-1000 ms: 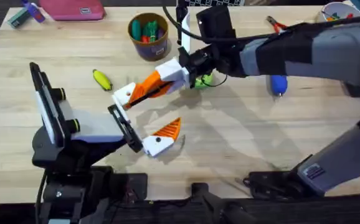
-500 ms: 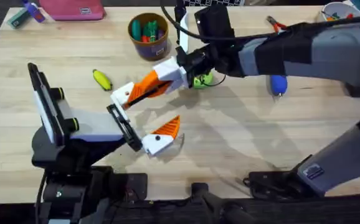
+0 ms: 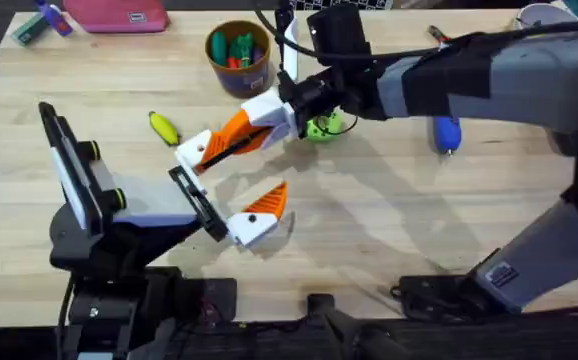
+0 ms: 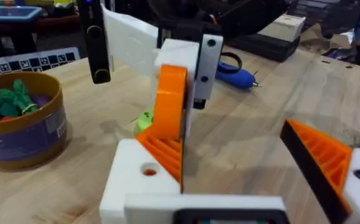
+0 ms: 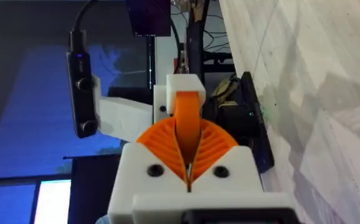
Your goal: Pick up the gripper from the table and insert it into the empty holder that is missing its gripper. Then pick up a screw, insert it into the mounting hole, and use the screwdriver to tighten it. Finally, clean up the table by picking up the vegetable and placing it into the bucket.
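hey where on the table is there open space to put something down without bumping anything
The table is bare in front of the blue screwdriver, right of the left hand. A second bare strip lies at the far left, between the pink pouch and the yellow vegetable. It is crowded mid-table, where the right hand reaches below the bucket.

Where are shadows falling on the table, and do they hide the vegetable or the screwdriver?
Overhead: the right arm casts a soft shadow on the table, toward its near edge; the vegetable and the screwdriver are both plainly visible. Right wrist: grey shadow bands cross the planks.
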Available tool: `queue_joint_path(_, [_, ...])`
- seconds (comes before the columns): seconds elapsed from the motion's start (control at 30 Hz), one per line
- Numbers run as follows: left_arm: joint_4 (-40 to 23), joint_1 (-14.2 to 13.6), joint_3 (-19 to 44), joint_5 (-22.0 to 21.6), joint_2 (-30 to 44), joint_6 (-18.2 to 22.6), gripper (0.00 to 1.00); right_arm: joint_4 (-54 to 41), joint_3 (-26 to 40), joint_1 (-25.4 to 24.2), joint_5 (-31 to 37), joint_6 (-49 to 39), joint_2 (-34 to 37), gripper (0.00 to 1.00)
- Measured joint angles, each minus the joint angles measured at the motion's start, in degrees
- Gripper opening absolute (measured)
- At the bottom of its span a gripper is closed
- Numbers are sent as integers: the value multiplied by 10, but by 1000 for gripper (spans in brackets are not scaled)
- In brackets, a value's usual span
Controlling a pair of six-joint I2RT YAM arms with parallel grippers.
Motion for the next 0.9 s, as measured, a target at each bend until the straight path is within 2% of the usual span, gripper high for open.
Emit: queue_joint_path(0.9, [0,0,0,-5,0,-2,986,2,5,3,24,-21,1,9])
